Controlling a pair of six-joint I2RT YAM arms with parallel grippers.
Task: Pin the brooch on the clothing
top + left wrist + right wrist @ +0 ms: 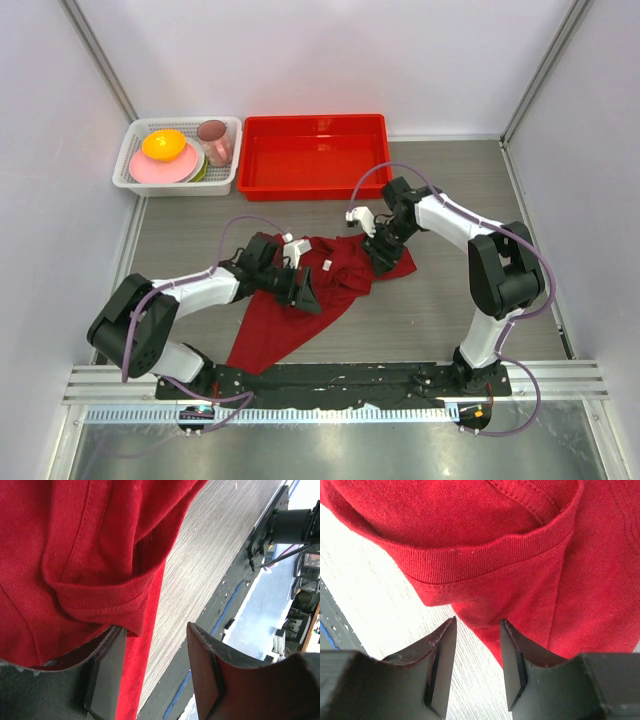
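The clothing, a dark red T-shirt (268, 332), lies crumpled on the table between the two arms, with its small white label (327, 264) showing near the middle. My left gripper (308, 293) is low over the shirt's left part. In the left wrist view this gripper (155, 667) is open, a folded hem of the shirt (95, 597) lying just ahead of its left finger (107, 675). My right gripper (381, 254) is at the shirt's right edge. In its own view the right gripper (477, 630) is open, and a ribbed hem of the shirt (485, 562) hangs just beyond the tips. The brooch is out of view.
A bright red plastic tray (315, 121) stands at the back centre. Left of it is a white basket (186, 122) holding a pink plate, an orange object and a pink cup. A black rail (350, 378) runs along the near edge.
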